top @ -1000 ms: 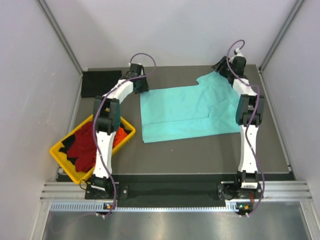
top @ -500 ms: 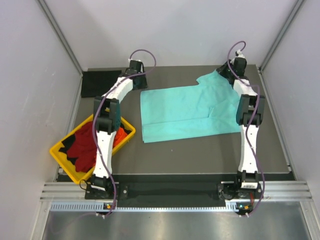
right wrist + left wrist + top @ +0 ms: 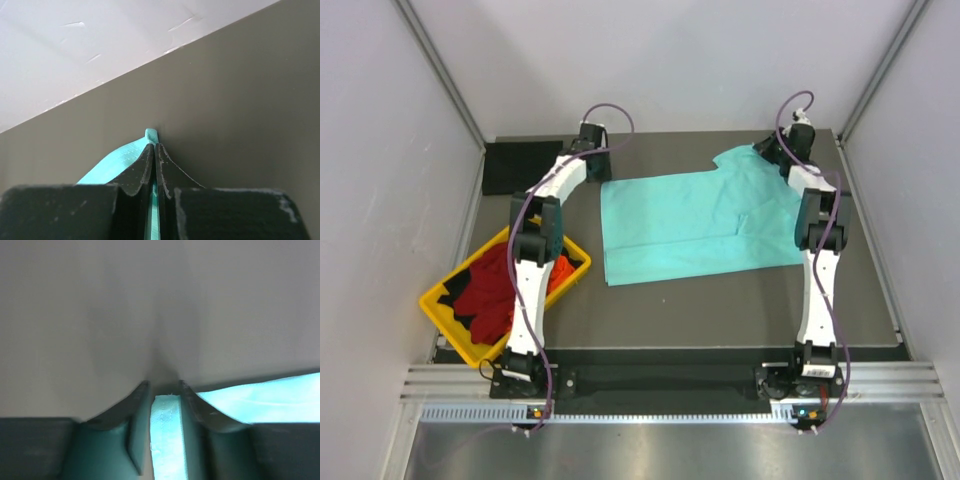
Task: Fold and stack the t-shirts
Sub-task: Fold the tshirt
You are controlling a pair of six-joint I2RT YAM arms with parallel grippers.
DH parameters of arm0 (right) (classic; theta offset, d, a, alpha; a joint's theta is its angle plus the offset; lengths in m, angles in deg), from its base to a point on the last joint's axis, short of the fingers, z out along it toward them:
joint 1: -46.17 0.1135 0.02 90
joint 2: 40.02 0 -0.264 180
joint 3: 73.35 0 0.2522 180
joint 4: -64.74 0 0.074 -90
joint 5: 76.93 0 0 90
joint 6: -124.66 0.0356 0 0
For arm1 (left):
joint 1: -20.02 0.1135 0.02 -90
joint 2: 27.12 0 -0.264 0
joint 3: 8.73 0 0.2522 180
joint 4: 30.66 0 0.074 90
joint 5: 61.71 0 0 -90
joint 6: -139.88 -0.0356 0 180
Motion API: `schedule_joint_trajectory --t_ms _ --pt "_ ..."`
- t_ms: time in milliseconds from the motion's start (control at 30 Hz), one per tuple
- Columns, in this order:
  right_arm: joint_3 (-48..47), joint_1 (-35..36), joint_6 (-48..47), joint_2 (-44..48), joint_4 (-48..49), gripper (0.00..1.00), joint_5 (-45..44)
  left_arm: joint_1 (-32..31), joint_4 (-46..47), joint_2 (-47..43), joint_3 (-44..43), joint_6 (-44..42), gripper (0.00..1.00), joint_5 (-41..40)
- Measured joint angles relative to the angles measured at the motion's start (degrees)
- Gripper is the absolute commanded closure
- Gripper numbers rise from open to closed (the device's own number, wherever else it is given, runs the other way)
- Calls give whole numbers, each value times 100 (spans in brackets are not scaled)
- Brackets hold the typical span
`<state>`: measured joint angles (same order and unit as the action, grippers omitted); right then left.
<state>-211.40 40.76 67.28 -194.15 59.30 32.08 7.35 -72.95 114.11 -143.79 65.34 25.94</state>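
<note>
The right gripper (image 3: 153, 145) is clenched on a pinch of the mint-teal t-shirt (image 3: 690, 225) at its far right sleeve. The left gripper (image 3: 165, 387) has the shirt's far left edge between its part-spread jaws; I cannot tell whether it bites. The shirt lies flat mid-table with 1 crease across its near part. Bare table (image 3: 720, 300) lies in front, and the back wall stands close behind both grippers.

The mint-teal t-shirt (image 3: 690, 225) lies spread flat, centre-right; red, orange and black t-shirts (image 3: 495, 290) lie heaped near-left.
</note>
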Motion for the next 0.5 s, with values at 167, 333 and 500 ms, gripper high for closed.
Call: schedule_joint_trajectory --t_ms 167,333,500 --pt "227 -17 63 59 348 100 164 4 -13 4 0 -85 99 315" --pt "616 -90 299 140 901 100 490 4 125 -50 162 7 100 654" --pt "1003 -219 341 415 1121 100 636 4 138 -315 503 168 100 776"
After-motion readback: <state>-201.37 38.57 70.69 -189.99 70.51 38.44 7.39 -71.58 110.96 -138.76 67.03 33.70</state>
